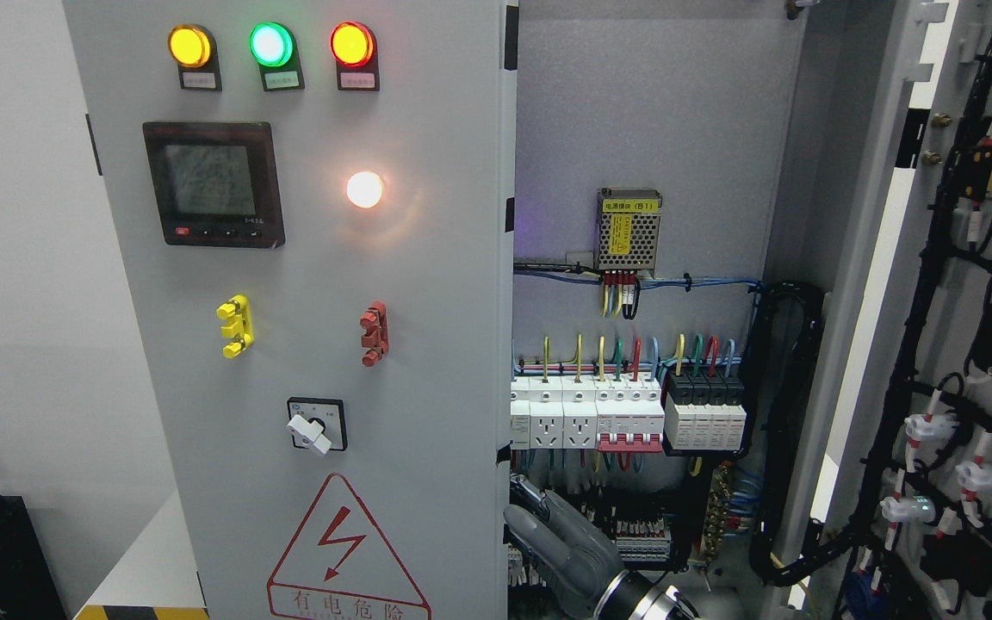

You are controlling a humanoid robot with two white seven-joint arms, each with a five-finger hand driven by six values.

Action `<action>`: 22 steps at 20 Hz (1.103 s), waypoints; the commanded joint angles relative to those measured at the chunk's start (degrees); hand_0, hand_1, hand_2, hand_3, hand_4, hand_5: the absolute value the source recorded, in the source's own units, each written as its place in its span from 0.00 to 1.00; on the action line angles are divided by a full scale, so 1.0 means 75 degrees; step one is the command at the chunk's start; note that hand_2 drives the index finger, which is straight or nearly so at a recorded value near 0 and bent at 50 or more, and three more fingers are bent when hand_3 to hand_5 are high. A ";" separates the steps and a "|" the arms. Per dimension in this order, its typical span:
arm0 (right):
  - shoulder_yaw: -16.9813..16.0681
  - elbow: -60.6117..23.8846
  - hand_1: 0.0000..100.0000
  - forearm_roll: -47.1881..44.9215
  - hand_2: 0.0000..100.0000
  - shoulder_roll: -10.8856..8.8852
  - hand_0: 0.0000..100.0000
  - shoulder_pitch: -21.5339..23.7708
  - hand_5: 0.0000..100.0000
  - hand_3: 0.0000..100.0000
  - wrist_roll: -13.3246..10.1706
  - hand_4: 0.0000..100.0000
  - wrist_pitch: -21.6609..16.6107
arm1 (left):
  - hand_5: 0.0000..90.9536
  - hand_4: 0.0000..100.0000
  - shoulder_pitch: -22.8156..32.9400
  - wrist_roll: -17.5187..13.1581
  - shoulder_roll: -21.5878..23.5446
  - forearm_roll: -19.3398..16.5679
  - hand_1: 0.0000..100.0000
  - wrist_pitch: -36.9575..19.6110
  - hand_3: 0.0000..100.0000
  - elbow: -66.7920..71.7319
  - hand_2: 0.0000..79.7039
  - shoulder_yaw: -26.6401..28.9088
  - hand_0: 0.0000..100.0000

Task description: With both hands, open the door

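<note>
We see an electrical cabinet with two doors. The left door point(332, 344) stands closed or nearly so and fills the middle of the view, carrying three lit lamps in a row at the top: yellow point(190, 46), green point(271, 45) and red point(351, 43). Below them sit a dark meter display point(213, 183), a glowing white lamp point(365, 189), a yellow handle point(235, 325), a red handle point(374, 332), a white rotary switch point(310, 430) and a red lightning warning triangle point(343, 555).

The right door point(961, 344) is swung wide open at the picture's right, its inner face towards us, strung with black cable bundles and lamp backs. Between the doors the interior lies exposed: a small metal power supply point(629, 229), a row of white breakers and sockets point(586, 415), and black modules point(706, 406) beside them.

One grey robot hand point(561, 542) rises from the bottom edge, just beside the left door's free edge and in front of the lower wiring. Its arm enters right of the middle, so we take it as the right one. Its fingers are extended and loosely apart, at work on the left door's edge.
</note>
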 commanded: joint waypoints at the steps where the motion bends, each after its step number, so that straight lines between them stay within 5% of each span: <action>1: 0.0200 -0.0292 0.39 -0.0017 0.00 0.0008 0.12 0.0091 0.00 0.00 0.0260 0.00 -0.0012 | 0.00 0.00 0.0000 -0.0025 -0.0134 0.0117 0.39 -0.0005 0.00 -0.0001 0.00 -0.0006 0.12; 22: 0.0610 -0.0878 0.39 -0.0649 0.00 0.0113 0.12 0.0103 0.00 0.00 0.0318 0.00 0.0000 | 0.00 0.00 -0.0012 -0.0025 -0.0169 0.0117 0.39 -0.0005 0.00 -0.0001 0.00 -0.0006 0.12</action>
